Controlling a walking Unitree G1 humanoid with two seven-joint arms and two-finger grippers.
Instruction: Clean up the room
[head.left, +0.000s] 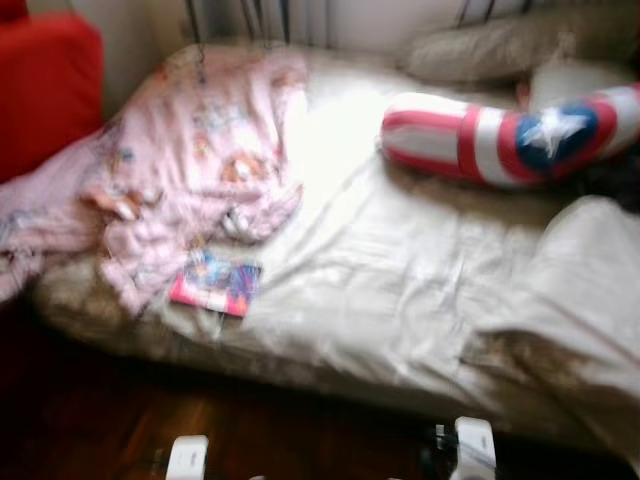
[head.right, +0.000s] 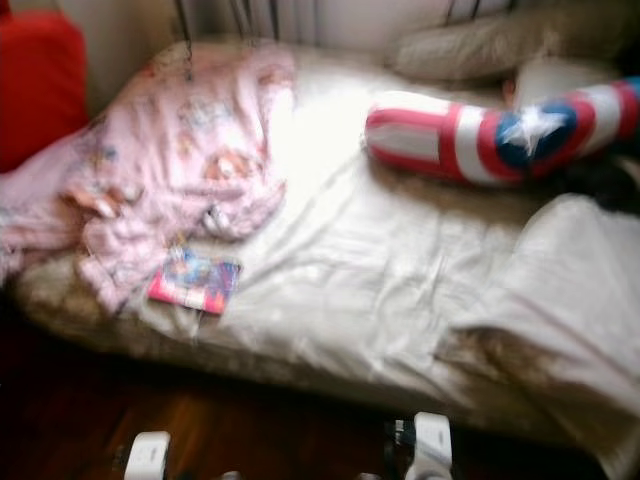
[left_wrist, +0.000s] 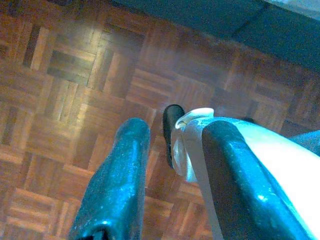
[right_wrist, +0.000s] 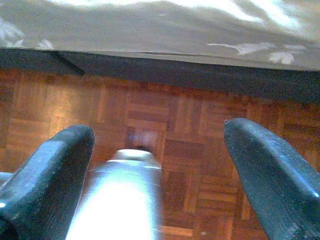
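Note:
A bed (head.left: 400, 300) with a rumpled cream sheet stands before me, blurred in both eye views. A crumpled pink patterned blanket (head.left: 190, 160) lies on its left half. A colourful book (head.left: 215, 283) rests near the bed's front edge, just below the blanket. A long red, white and blue star pillow (head.left: 510, 135) lies at the back right. Both arms hang low over the parquet. My left gripper (left_wrist: 175, 130) is open with nothing held. My right gripper (right_wrist: 160, 130) is open wide, close to the bed's side.
A red armchair (head.left: 45, 85) stands at the left of the bed. A beige pillow (head.left: 480, 50) lies at the bed's head, and a folded cream cover (head.left: 590, 290) is heaped at the right. Dark parquet floor (head.left: 120, 420) runs along the bed's front.

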